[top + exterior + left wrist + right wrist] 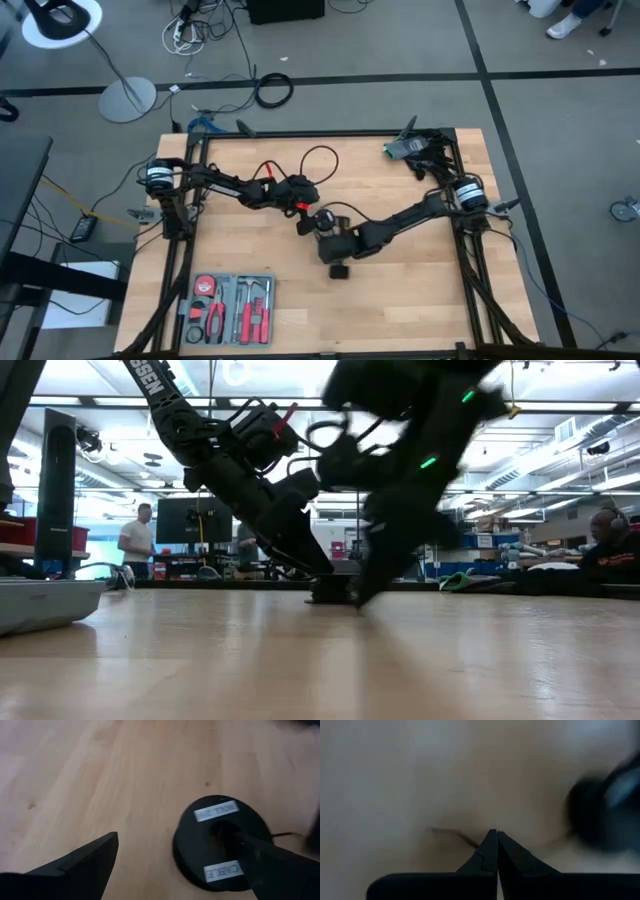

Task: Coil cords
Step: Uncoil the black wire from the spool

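Reaching over the middle of the wooden table [420,290], the left gripper [180,865] has its two dark fingers spread wide apart, hovering just above a round black puck [220,840] with two white labels; one finger overlaps the disc's edge in the left wrist view. Only this view shows the labels clearly. The right gripper [492,845] is clenched, fingertips pressed together low over the wood, with a thin black wire [452,836] running to the tips; whether it is pinched there is unclear. From above, the cords [320,155] loop loosely behind the left gripper, and both arms meet near the table's centre. A tool kit [230,308] in a grey tray lies at the near left edge. At table height, a person [135,540] stands in the room beyond, beside a dark monitor [195,520].
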{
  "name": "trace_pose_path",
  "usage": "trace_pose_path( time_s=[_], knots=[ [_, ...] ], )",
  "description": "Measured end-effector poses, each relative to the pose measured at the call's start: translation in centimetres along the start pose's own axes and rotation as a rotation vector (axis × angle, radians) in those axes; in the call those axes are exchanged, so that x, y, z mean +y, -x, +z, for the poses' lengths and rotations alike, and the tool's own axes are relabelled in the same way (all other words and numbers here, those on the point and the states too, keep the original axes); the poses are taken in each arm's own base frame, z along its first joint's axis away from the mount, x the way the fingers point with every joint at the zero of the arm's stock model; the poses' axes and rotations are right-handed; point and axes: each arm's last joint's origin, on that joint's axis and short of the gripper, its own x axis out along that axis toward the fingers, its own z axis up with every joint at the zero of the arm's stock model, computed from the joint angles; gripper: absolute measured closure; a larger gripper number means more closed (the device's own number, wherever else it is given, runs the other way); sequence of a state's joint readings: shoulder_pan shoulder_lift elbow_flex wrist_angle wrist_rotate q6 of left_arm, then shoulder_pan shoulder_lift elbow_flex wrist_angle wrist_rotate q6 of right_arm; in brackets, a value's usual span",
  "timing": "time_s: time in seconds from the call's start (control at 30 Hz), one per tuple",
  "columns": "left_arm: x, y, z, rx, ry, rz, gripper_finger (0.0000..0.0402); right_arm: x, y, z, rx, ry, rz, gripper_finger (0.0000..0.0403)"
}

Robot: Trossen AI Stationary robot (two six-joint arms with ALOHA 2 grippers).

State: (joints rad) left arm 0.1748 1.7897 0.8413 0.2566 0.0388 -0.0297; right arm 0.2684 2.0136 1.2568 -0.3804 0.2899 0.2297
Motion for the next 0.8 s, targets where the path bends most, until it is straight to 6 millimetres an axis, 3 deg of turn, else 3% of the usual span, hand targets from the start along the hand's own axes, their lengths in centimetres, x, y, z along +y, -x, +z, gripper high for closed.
trace_pose_path(
  time_s=[0.13,0.27,0.47,0.6,0.8],
  knots=[
    [0.1,0.0,0.0,0.002,0.002,0.012,0.0006,-0.2,3.4,-1.8,0.206,-0.028,0.046,0.0403],
    [0.0,0.0,0.0,0.002,0.005,0.011,0.0006,-0.9,6.3,-3.3,0.315,-0.087,-0.139,0.0403],
    [0.0,0.0,0.0,0.002,0.017,0.011,0.0006,0.0,8.7,-2.4,0.075,-0.126,-0.290,0.0403],
    [0.0,0.0,0.0,0.003,0.023,0.011,0.0006,0.7,8.3,-3.0,-0.007,-0.093,-0.338,0.0401],
    [0.0,0.0,-0.1,0.008,0.027,0.010,0.0006,0.6,5.1,-7.2,-0.054,-0.196,-0.238,0.0402]
  ],
)
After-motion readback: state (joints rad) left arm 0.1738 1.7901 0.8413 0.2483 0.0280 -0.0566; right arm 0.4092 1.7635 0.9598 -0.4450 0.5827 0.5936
